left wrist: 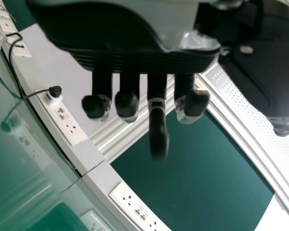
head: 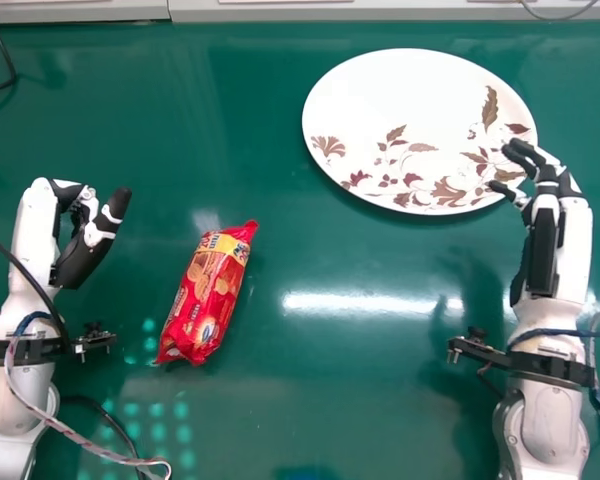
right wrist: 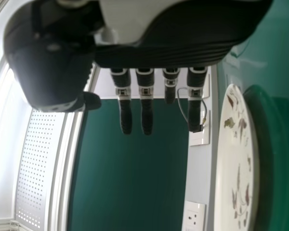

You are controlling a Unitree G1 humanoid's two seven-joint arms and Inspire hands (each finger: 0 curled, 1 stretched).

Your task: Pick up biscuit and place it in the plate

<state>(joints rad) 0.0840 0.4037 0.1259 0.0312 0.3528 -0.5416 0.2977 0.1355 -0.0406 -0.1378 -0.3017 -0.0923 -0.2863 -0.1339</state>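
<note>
Fingers (left wrist: 127, 103) of the left hand (head: 88, 248) are curled and closed rather than open, with nothing held in them. The hand is over the bench (head: 365, 390) at the left of the head view, its thumb angled inward toward the biscuit packet (head: 210, 292). The right hand (head: 543, 235) is open and holds nothing, its fingers nearly straight and pointing away from the robot, by the right side of the plate (head: 400, 95). In the head view its fingertips overlap the rim; they seem to be above it, though contact is hard to judge from this angle.

Nearest the left hand, the red packet lies on the bench, apart from both hands, slanting so that its far end points toward the plate. The plate sits beyond it and to the right, white, with brown and maroon leaves and flowers along its near and right parts. Farther out, a pale ledge (head: 90, 10) borders the bench's far edge, and a black cable (head: 7, 68) curves at the far left corner. In the left wrist view, a plug (left wrist: 54, 91) stands in a socket panel (left wrist: 67, 126)
</note>
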